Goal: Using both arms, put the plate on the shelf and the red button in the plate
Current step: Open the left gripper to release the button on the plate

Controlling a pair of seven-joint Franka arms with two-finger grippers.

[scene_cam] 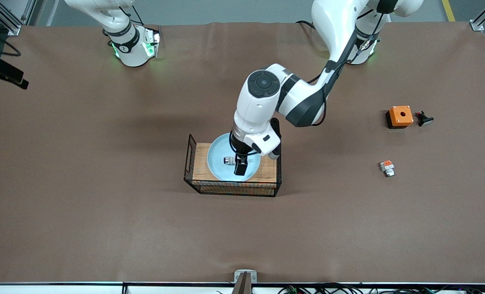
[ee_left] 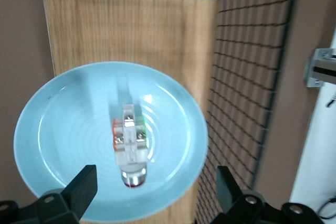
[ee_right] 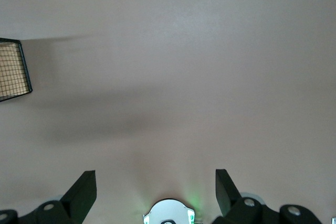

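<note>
The left pincer (ee_left: 152, 195) hung spread wide and empty directly over the red button (ee_left: 129, 145), which lay on its side in the plate (ee_left: 58, 129), while the right pincer (ee_right: 155, 192), also wide and empty, waited over bare bench (ee_right: 184, 77).

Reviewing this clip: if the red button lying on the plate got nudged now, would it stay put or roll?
The red button lies on its side in the plate, under the open left gripper, so its round end could probably let it roll. The squarish body with the screws may check that. The plate's glossy, dished surface suggests it would slide easily, toward the middle.
</note>
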